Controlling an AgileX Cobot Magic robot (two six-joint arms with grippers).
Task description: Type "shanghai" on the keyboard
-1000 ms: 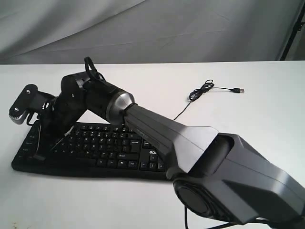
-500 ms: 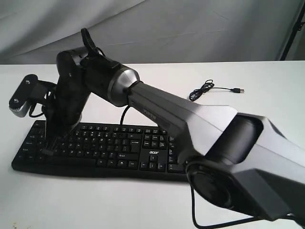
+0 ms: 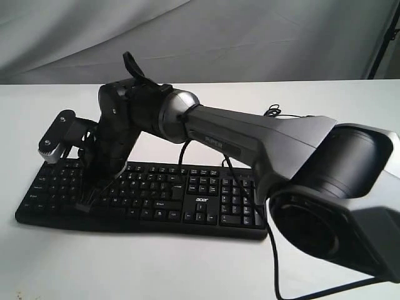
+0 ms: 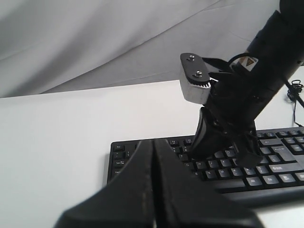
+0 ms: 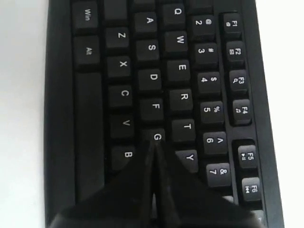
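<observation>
1. White table (image 3: 371, 125), grey cloth (image 3: 250, 37) behind; keyboard (image 3: 156, 197) lies flat, front-left.
2. Right gripper (image 5: 154, 145): fingers pressed together, tip at the G key (image 5: 156, 137). Left gripper (image 4: 153, 145) also closed, off the keyboard's end.
3. Likely rigid, light, may skid: no grasp, tap key tops squarely.

The keyboard (image 3: 144, 194) lies on the table (image 3: 350, 125) toward 7 o'clock in the exterior view, its length running from 9 to 3. The right arm (image 3: 250, 134) enters from 4 o'clock and reaches across toward 9. The right gripper (image 3: 87, 202) is over the letter block, its tip at the G key (image 5: 156, 137). A cable coil (image 3: 273, 112) lies at 1 o'clock from the keyboard, partly behind the arm.
</observation>
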